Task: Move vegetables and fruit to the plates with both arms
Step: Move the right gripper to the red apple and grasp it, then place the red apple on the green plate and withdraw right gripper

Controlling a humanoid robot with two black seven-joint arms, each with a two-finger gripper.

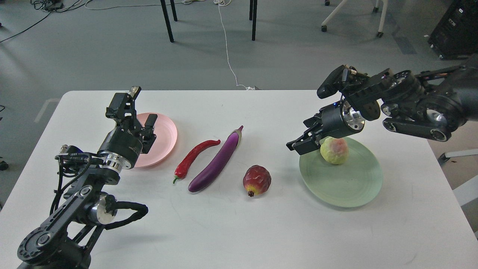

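Observation:
The pale yellow-green fruit [334, 150] rests on the back of the mint green plate [347, 188] at the right. My right gripper [301, 135] is open and empty, just left of that fruit, above the plate's left rim. The dark red fruit [257, 180], the purple eggplant [218, 160] and the red chili pepper [192, 157] lie on the table between the plates. My left gripper [137, 112] is open and empty, raised over the left part of the pink plate [166, 134].
The white table [239, 231] ends just behind the plates, with grey floor, table legs [167, 20], a white cable [227, 52] and a chair base [351, 18] beyond. My left arm's elbow and cables [86, 201] fill the table's front left.

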